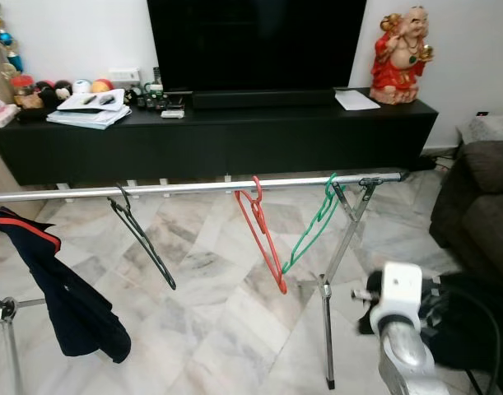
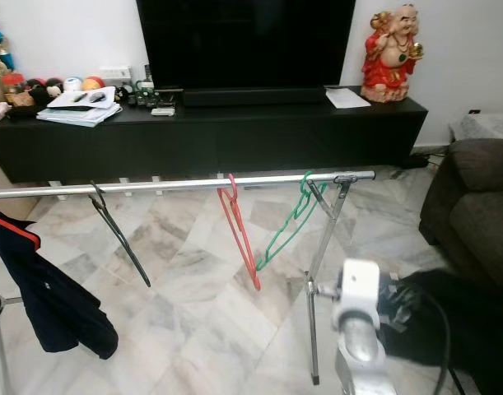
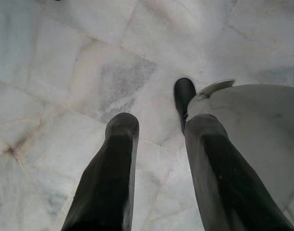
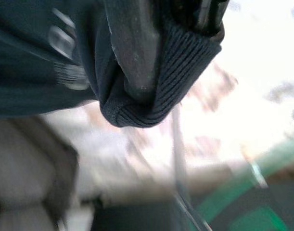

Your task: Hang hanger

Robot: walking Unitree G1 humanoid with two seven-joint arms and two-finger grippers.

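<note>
A silver rail (image 1: 193,188) of a clothes rack runs across the room in front of a long black TV cabinet (image 1: 226,140). Three hangers hang from it: a black hanger (image 1: 142,237) toward the left, a red hanger (image 1: 263,234) near the middle, and a green hanger (image 1: 310,226) just beside the rack's folding leg (image 1: 337,247) at the right end. All three are tilted, their lower ends swung out over the marble floor (image 1: 210,280). At the far left a dark jacket with red trim (image 1: 58,284) droops from the rail.

The right arm (image 1: 399,325) rises at the lower right, close to the rack's leg, with dark cloth bunched around its end. In the right wrist view, the right tool (image 4: 156,53) has a dark ribbed garment (image 4: 161,91) wrapped about its fingers, with blurred bits of the rack and something green behind it. Whether the fingers are closed on the cloth or a hanger sits inside it cannot be told.

The left tool (image 3: 159,159) hangs over the floor, its two fingers spread apart and holding nothing, beside a pale rounded part of the robot.

A dark sofa (image 1: 477,206) stands at the right. On the cabinet sit a television (image 1: 255,45), a red figurine (image 1: 403,58), papers (image 1: 90,111) and small clutter.
</note>
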